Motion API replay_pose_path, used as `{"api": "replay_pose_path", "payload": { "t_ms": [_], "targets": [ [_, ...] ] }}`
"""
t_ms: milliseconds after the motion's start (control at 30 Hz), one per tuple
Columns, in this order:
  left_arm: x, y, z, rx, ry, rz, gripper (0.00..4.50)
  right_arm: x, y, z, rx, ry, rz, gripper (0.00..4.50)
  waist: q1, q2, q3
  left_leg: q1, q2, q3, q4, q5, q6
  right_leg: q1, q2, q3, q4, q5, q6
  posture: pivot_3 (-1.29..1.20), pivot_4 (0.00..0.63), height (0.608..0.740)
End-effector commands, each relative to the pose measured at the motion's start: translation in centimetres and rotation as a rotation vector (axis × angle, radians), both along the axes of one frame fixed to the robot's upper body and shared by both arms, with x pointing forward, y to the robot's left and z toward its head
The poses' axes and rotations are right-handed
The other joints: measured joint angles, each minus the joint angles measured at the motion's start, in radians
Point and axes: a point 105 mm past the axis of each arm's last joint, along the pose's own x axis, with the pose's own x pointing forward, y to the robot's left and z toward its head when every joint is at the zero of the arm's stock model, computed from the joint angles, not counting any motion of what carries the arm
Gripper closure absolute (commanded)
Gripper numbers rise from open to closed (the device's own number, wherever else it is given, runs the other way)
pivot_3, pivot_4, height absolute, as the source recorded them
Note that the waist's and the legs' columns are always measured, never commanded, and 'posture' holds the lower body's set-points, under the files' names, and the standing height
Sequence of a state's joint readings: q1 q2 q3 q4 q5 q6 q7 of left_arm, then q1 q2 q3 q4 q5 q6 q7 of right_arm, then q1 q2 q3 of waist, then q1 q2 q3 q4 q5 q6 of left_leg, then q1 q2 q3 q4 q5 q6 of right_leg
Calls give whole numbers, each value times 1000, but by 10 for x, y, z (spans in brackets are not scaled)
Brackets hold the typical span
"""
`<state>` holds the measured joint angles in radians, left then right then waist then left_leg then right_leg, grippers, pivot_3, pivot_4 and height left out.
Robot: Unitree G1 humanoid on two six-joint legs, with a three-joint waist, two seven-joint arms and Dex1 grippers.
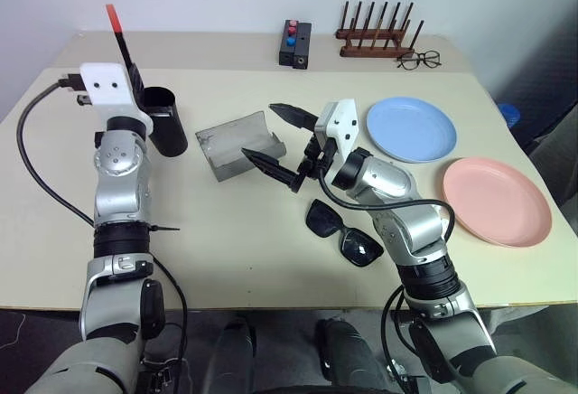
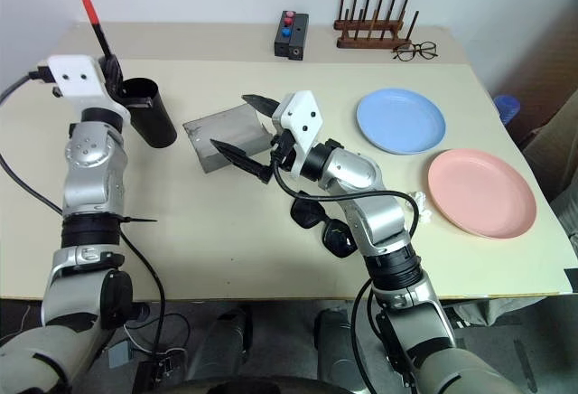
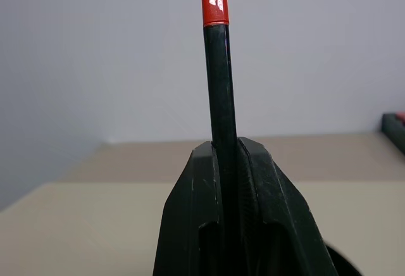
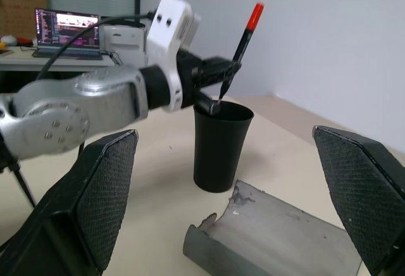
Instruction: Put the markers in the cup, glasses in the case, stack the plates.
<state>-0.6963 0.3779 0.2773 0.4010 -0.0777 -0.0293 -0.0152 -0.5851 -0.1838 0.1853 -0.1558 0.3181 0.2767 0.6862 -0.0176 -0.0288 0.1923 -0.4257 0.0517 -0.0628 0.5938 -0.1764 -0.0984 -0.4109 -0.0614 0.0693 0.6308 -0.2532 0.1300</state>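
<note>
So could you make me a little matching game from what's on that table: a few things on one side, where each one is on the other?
Things:
1. red-capped marker
2. sunglasses
3. blue plate
4. clear spectacles

Places:
A. lying flat beside the pink plate, not stacked
B. at the table's far edge, by the wooden rack
C. pinched upright in the left claw, above the black cup
D. on the table under the right arm, near the open grey case

Pairs: 1-C, 2-D, 3-A, 4-B

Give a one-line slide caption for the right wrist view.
Left gripper holds the red-capped marker tip-down at the black cup, the open grey case lying nearby.
</note>
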Motion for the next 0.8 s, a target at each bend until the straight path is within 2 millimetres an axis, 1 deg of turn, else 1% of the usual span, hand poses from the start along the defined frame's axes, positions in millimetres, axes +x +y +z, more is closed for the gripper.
{"api": "replay_pose_path", "payload": {
  "t_ms": [33, 467, 633, 700, 733, 767, 800],
  "targets": [
    [-4, 0, 11, 4, -55, 1, 4487, -6, 0, 13, 24, -51, 15, 0, 0, 0, 0, 0, 0, 0, 0, 0, 0, 0, 0, 0, 0, 0, 0, 0, 150, 738],
    [-4, -2, -2, -19, -17, 2, 4487, -7, 1, 12, 19, -50, 24, 0, 0, 0, 0, 0, 0, 0, 0, 0, 0, 0, 0, 0, 0, 0, 0, 0, 150, 738],
    [-4, -3, -5, -26, -13, -2, 4487, -7, 1, 12, 19, -49, 22, 0, 0, 0, 0, 0, 0, 0, 0, 0, 0, 0, 0, 0, 0, 0, 0, 0, 150, 738],
    [-4, -4, -6, -25, -10, -2, 3659, -7, 1, 12, 18, -49, 22, 0, 0, 0, 0, 0, 0, 0, 0, 0, 0, 0, 0, 0, 0, 0, 0, 0, 150, 738],
    [-5, -3, -6, -23, -8, 1, 3412, -7, 1, 12, 18, -49, 23, 0, 0, 0, 0, 0, 0, 0, 0, 0, 0, 0, 0, 0, 0, 0, 0, 0, 150, 738],
    [-5, -3, -6, -20, -6, 5, 2943, -7, 1, 11, 17, -49, 23, 0, 0, 0, 0, 0, 0, 0, 0, 0, 0, 0, 0, 0, 0, 0, 0, 0, 150, 738],
    [-5, -3, -7, -19, -5, 10, 2379, -8, 1, 11, 17, -49, 24, 0, 0, 0, 0, 0, 0, 0, 0, 0, 0, 0, 0, 0, 0, 0, 0, 0, 150, 738]
  ]
}}
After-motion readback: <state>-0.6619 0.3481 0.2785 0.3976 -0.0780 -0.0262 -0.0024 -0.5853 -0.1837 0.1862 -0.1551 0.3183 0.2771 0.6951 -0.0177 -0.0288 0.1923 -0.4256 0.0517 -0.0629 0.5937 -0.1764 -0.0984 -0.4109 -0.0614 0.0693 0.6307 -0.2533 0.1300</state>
